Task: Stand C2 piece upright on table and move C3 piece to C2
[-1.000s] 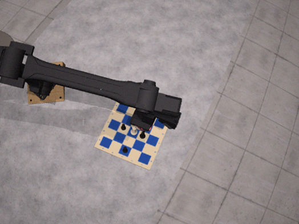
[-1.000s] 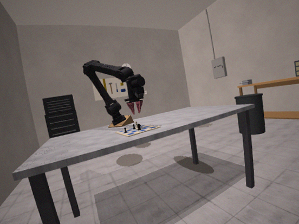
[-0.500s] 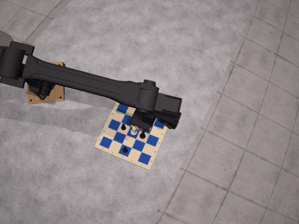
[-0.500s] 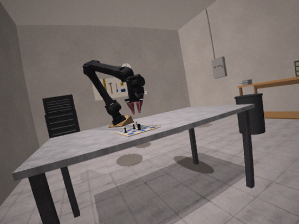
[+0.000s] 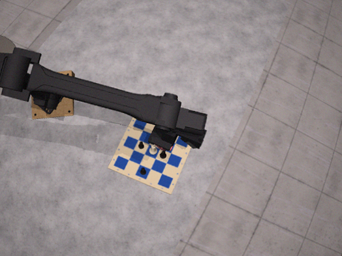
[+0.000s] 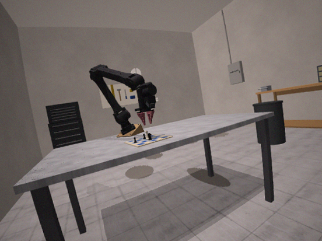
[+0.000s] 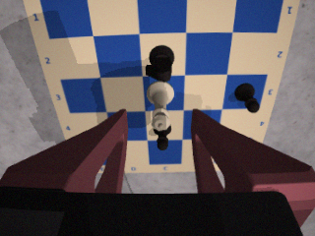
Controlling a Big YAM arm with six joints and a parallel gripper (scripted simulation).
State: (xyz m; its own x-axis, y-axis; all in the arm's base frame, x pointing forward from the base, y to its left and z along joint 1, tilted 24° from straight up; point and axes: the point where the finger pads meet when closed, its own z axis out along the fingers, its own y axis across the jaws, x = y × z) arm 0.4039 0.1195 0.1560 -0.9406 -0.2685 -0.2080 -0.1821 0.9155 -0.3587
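The small blue and cream chessboard (image 5: 150, 157) lies on the grey table and also shows in the wrist view (image 7: 160, 66). A black piece (image 7: 161, 62) stands on C2, also seen from above (image 5: 162, 154). A white piece (image 7: 160, 94) stands on C3, also seen from above (image 5: 152, 150). Another black piece (image 7: 163, 134) is on C4 and one more (image 7: 246, 96) is on A3. My gripper (image 7: 158, 118) (image 6: 146, 119) hangs well above the board, over the C column. Its red fingers are partly apart with nothing between them.
The arm's wooden base plate (image 5: 54, 95) sits on the table left of the board. The arm link (image 5: 101, 93) stretches over the table and hides the board's far squares from above. A dark bin (image 6: 269, 122) and a wooden bench (image 6: 303, 88) stand off the table.
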